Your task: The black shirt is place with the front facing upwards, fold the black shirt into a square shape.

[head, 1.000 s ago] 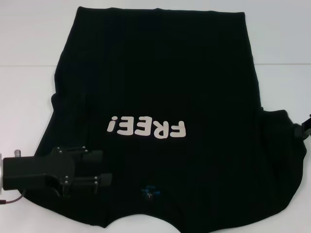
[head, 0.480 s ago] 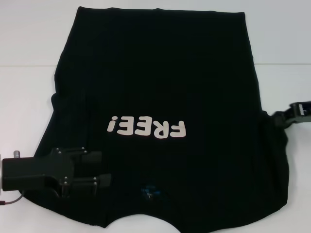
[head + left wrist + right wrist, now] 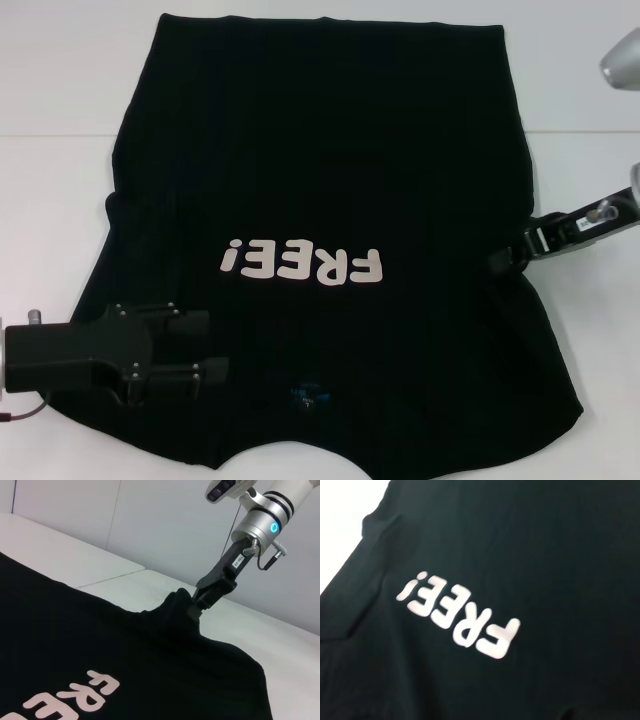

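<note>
The black shirt lies front up on the white table, with the cream letters "FREE!" and a small blue neck label near the front edge. My right gripper is shut on the shirt's right sleeve and holds it lifted over the right edge of the body; it also shows in the left wrist view. My left gripper is open, low over the shirt's left shoulder area. The right wrist view shows the letters from above.
The white table shows bare on both sides of the shirt. A seam crosses it at the back left. The shirt's hem reaches the far edge of the view.
My right gripper has moved left and inward with the right sleeve, pulling it over the shirt's body. The shirt's right edge now runs straighter. The left arm has not moved.
</note>
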### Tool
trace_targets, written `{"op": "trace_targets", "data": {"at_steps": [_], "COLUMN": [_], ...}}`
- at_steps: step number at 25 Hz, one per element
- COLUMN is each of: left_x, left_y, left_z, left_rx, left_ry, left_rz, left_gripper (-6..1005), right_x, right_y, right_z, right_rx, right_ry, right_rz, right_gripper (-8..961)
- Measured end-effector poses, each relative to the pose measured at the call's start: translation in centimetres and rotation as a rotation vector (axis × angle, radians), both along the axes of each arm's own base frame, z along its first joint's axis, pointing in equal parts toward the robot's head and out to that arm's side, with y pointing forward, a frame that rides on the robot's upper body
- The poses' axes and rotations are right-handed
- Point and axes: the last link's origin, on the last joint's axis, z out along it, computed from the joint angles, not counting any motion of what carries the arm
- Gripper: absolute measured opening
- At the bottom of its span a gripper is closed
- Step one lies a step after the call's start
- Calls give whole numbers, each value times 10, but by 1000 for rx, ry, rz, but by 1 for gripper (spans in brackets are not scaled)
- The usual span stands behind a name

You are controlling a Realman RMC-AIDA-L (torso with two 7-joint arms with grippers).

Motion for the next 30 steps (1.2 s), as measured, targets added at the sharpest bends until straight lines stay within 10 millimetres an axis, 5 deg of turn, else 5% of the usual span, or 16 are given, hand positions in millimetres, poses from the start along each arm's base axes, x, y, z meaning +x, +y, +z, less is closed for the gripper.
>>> {"op": "trace_targets", "data": {"at_steps": [17, 23, 30], "left_x": [1, -1, -4], "left_y": [1, -1, 0], "left_z": [-2, 0, 5], "left_rx": [2, 21, 15], "left_ry": [-2, -38, -105], "left_rz": [0, 29, 135], "left_gripper": [726, 729, 731], "right_x": [-23, -18, 11], "right_y": [-9, -24, -55], "right_z": [-22, -19, -17], "right_rx": [-93, -89, -64], "right_ry": [66, 221, 376], "right_rz": [159, 223, 281], "right_gripper": [29, 195, 515]}}
